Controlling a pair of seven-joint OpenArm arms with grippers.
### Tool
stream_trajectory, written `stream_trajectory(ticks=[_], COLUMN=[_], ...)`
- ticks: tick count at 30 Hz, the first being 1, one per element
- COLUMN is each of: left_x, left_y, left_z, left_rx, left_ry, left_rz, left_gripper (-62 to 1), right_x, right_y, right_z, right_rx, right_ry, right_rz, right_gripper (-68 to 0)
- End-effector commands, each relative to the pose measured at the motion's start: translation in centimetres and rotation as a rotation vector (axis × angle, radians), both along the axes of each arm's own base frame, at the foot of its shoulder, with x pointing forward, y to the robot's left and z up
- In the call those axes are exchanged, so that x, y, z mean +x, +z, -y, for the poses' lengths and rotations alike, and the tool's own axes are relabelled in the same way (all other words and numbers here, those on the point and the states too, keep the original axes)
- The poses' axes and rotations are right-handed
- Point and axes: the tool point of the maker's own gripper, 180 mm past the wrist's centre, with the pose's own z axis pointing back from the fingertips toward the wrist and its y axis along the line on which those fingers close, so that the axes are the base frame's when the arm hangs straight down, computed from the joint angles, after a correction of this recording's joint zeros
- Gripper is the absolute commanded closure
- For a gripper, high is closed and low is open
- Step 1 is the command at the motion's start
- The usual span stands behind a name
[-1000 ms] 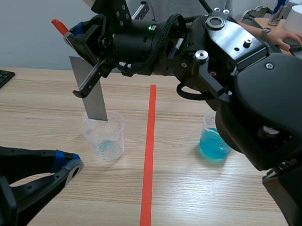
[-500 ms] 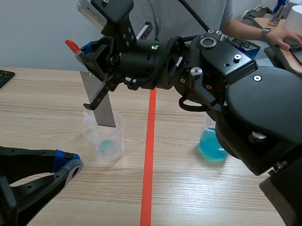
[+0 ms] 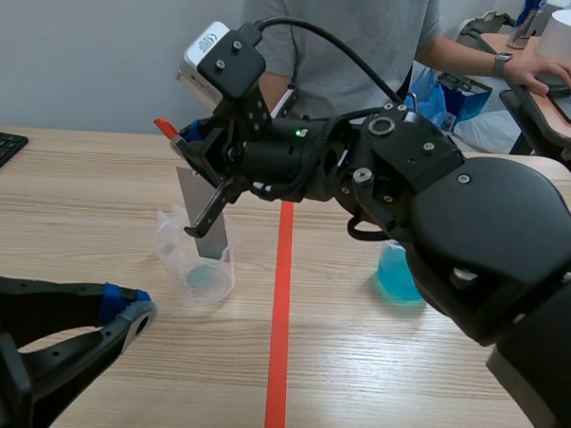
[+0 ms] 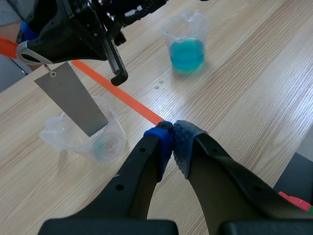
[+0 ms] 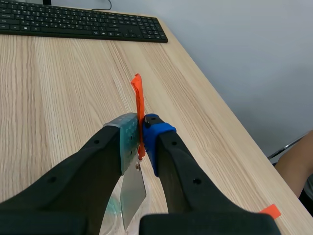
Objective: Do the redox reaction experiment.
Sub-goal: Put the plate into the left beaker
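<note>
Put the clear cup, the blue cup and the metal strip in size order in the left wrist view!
1. clear cup: looks largest, though it is nearest the camera.
2. metal strip and blue cup: look about alike, so no ranking.

Light wood-grain table (image 3: pixel 373 388), orange-red tape line (image 3: pixel 281 318). Pale grey wall (image 3: pixel 75 44) behind. Black keyboard (image 5: pixel 83 22) at left edge (mostly cut off in scene view). Second desk (image 3: pixel 556 98) far right.
</note>
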Motion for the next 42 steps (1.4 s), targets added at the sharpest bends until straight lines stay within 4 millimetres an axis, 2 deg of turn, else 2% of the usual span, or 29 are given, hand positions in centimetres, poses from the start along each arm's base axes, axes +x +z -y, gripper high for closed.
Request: stream_trajectory(ticks=[1,14,18,26,29,33,35,38,42], left_x=[0.2,0.2,0.2,0.2,0.2,0.2,0.2,0.2,0.2], left_y=[0.7,0.7,0.7,0.7,0.7,0.7,0.7,0.7,0.7], left_z=[0.2,0.2,0.2,0.2,0.2,0.2,0.2,0.2,0.2], left_rx=[-0.029,-0.029,-0.026,-0.025,-0.025,-0.025,-0.025,-0.025,-0.025], left_ry=[0.009,0.009,0.010,0.008,0.008,0.008,0.008,0.008,0.008], left_rz=[0.018,0.017,0.015,0.015,0.015,0.015,0.015,0.015,0.015], left_gripper=[-3.4,-3.4,-3.4,-3.4,-3.4,-3.4,-3.4,-3.4,-3.4], right_x=[0.5,-0.2,-0.6,-0.9,-1.4,-2.3,-3.1,-4.5,-6.1], right_y=[1.6,1.0,0.6,0.0,-0.2,-0.1,-0.1,0.1,0.6], right_z=[-0.1,-0.6,-0.7,-0.1,-0.3,-1.1,-1.6,-2.6,-3.5], right_rx=[0.030,0.003,-0.008,-0.028,-0.025,-0.010,0.003,0.031,0.079], right_ry=[-0.002,0.024,0.040,0.054,0.077,0.113,0.142,0.198,0.255], right_rz=[0.037,0.042,0.044,0.047,0.048,0.052,0.055,0.058,0.068], right_gripper=[-1.1,-1.1,-5.2,-6.4,-12.4,-15.8,-23.0,-37.8,-49.2])
